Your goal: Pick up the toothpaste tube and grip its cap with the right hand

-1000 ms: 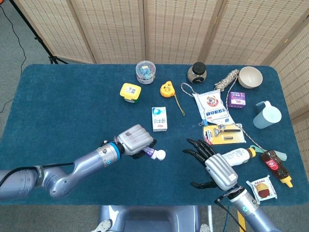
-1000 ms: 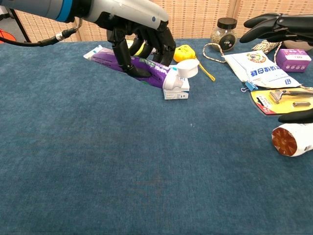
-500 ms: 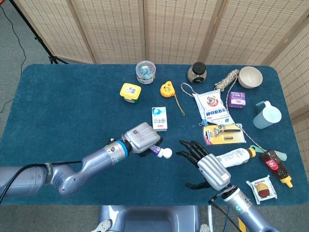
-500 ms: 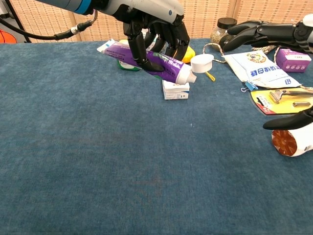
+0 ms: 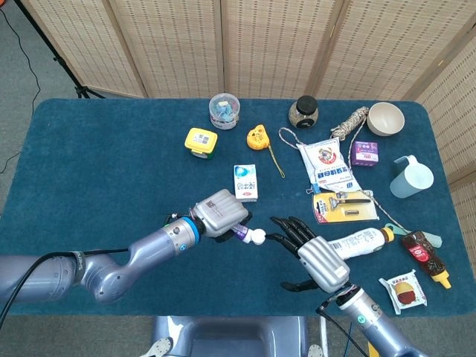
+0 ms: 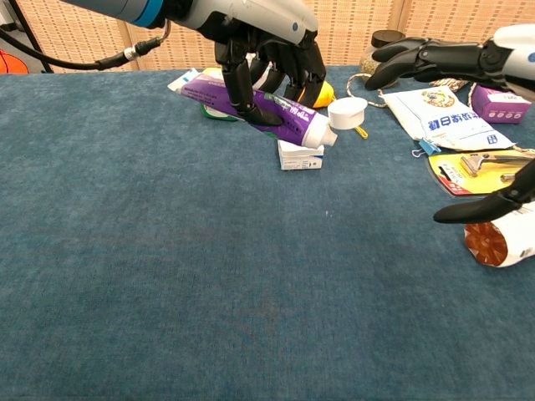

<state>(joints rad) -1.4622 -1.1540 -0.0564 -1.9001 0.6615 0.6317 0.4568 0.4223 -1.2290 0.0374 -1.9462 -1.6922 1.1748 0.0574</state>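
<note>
My left hand (image 5: 220, 213) (image 6: 266, 52) grips a purple toothpaste tube (image 6: 251, 104) and holds it off the table, cap end pointing right. Its round white cap (image 5: 256, 236) (image 6: 347, 112) sticks out past the fingers. My right hand (image 5: 314, 255) (image 6: 435, 58) is open, fingers spread, a short way right of the cap and not touching it. Its thumb (image 6: 485, 205) reaches in low at the right of the chest view.
A small white box (image 5: 246, 182) lies just behind the tube. Right of my right hand lie a white lotion bottle (image 5: 361, 241), a razor pack (image 5: 343, 205), a white pouch (image 5: 324, 165) and a brown sauce bottle (image 5: 425, 255). Jars, tape measure, rope, bowl and blue cup (image 5: 410, 177) stand further back.
The left hand carried the tube slightly rightwards. The right hand moved left toward the cap, narrowing the gap.
</note>
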